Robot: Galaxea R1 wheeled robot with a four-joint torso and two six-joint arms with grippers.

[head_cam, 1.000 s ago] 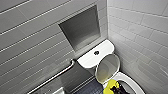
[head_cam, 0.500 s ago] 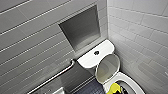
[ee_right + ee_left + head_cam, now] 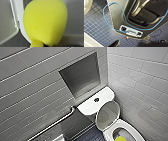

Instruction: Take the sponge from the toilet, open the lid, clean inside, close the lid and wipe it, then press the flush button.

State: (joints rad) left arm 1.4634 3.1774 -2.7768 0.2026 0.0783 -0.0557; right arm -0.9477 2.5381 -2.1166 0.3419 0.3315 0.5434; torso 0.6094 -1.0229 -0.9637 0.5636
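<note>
My right claw is clenched on the sponge, which is pinched narrow at the held end. The sponge is inside the bowl of the toilet, and the lid stands open against the tank. My left claw hangs over the blue floor tiles; its state I cannot tell.

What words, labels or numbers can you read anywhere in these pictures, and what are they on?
No text can be read.
White port panel on the robot's base: small dark marks, too blurred to read.
Toilet, lid, sponge: no print shows on them.
</note>
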